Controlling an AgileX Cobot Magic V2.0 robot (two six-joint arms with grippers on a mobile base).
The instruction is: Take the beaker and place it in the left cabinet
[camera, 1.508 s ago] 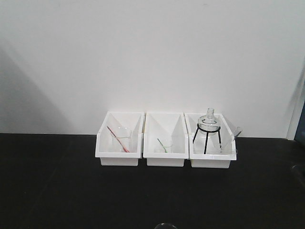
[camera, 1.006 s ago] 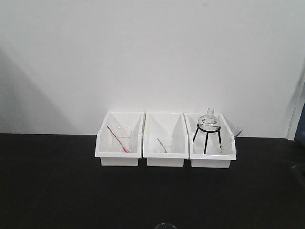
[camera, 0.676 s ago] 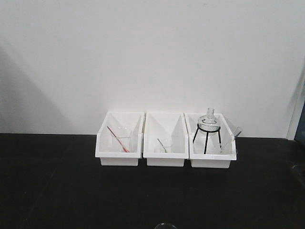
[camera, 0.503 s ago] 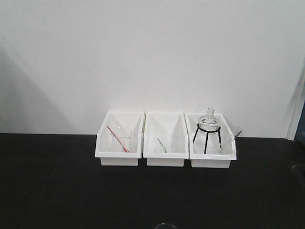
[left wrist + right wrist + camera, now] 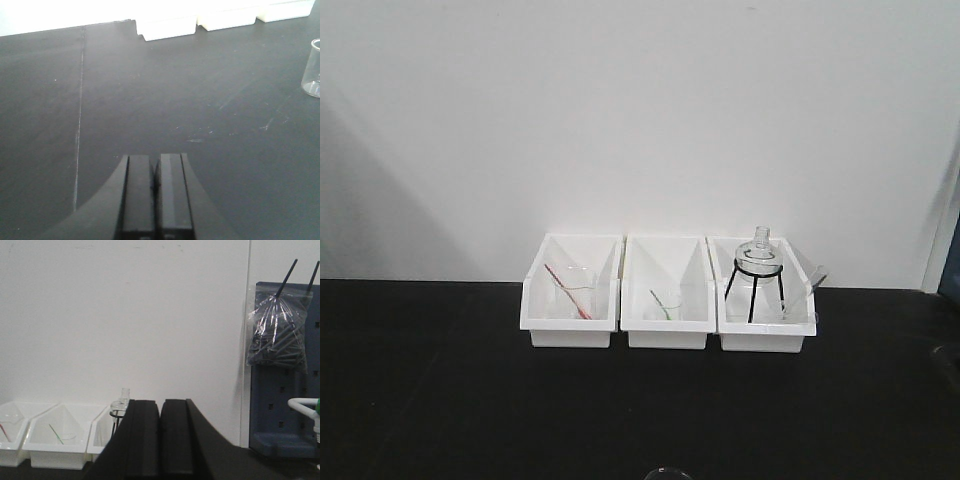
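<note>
The beaker [image 5: 313, 70], a small clear glass cylinder, stands upright on the black table at the right edge of the left wrist view. Only its rim [image 5: 667, 473] shows at the bottom edge of the front view. My left gripper [image 5: 155, 165] is shut with nothing in it, low over the table and well left of the beaker. My right gripper [image 5: 160, 405] is also shut and empty, raised and facing the white wall. The left cabinet is the leftmost white bin against the wall.
Three white bins [image 5: 668, 292] stand in a row against the wall. They hold a beaker with a red stick [image 5: 572, 291], one with a green stick [image 5: 663, 304], and a flask on a black tripod [image 5: 757, 270]. A blue pegboard with a plastic bag [image 5: 279, 335] hangs at the right.
</note>
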